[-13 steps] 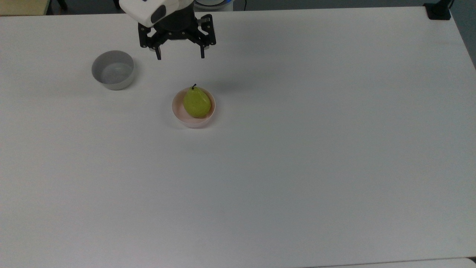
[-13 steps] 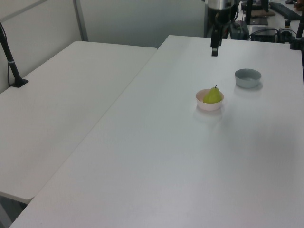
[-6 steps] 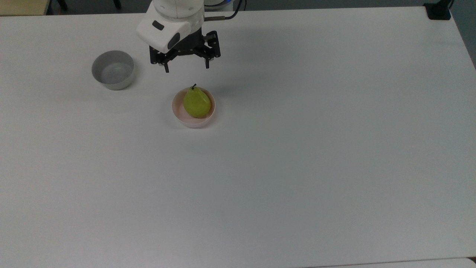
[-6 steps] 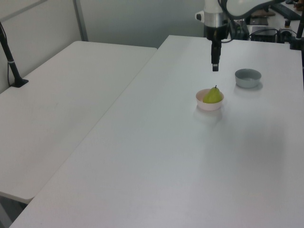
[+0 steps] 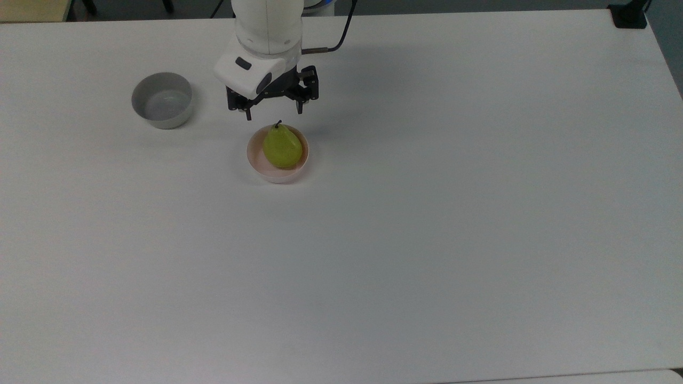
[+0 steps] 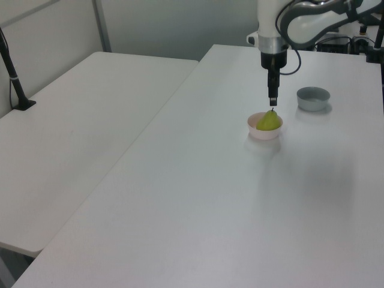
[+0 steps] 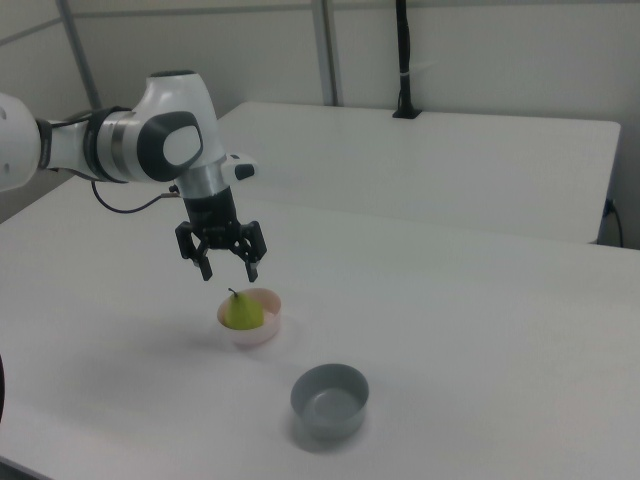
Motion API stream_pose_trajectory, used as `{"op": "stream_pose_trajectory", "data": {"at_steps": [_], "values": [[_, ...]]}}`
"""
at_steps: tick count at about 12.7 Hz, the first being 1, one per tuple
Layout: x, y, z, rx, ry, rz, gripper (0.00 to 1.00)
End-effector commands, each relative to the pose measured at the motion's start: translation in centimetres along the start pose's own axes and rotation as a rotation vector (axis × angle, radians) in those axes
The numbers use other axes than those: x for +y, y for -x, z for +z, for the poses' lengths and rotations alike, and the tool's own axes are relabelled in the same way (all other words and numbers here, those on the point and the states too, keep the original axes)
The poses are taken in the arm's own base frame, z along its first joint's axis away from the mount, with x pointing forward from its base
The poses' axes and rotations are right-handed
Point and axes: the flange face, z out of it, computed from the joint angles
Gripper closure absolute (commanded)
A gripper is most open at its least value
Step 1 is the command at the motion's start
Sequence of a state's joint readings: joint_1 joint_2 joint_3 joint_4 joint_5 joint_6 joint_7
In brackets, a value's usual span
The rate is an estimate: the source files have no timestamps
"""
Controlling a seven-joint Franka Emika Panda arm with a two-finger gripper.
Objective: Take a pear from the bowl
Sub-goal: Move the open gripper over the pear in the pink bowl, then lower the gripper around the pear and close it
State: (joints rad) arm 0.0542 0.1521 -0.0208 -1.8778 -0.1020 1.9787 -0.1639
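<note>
In the right view, the grey bowl (image 7: 330, 400) is seen nearest, standing empty on the white table (image 7: 480, 330). Just behind it, apart from it, the pink bowl (image 7: 262, 325) holds the pear (image 7: 240, 311), whose lower part is hidden by the bowl's wall; the dark stem points up and toward the right view's left. In the top view the pear (image 5: 282, 147) is seen lying across the pink bowl (image 5: 277, 173), its stem at the upper rim.

Above and just behind the pear, the gripper (image 7: 228, 272) is held pointing down, its two fingers spread wide with nothing between them. It hangs over the stem end of the pear without touching it. In the top view the gripper (image 5: 273, 113) sits just above the bowl's upper rim, and in the left view the gripper (image 6: 273, 101) is seen edge-on, so the gap between the fingers cannot be made out there.

Farther back, the white arm (image 7: 130, 140) is cut off at the right view's left edge. A second table (image 7: 450, 160) stands beyond.
</note>
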Motion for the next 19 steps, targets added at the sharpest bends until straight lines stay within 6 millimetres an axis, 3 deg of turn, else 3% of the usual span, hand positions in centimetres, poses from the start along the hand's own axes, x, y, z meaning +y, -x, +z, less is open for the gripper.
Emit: {"op": "stream_pose_trajectory", "data": {"at_steps": [1,7,13,19], "values": [[-0.7,-0.6,2.2,0.013,0.015,-0.034,0.12],[-1.6,-1.8,5.3,0.006,0.014,-0.053,0.22],[-1.5,-2.1,6.3,0.008,0.022,-0.058,0.30],[-1.4,-2.3,7.2,-0.004,0.028,-0.064,0.30]]}}
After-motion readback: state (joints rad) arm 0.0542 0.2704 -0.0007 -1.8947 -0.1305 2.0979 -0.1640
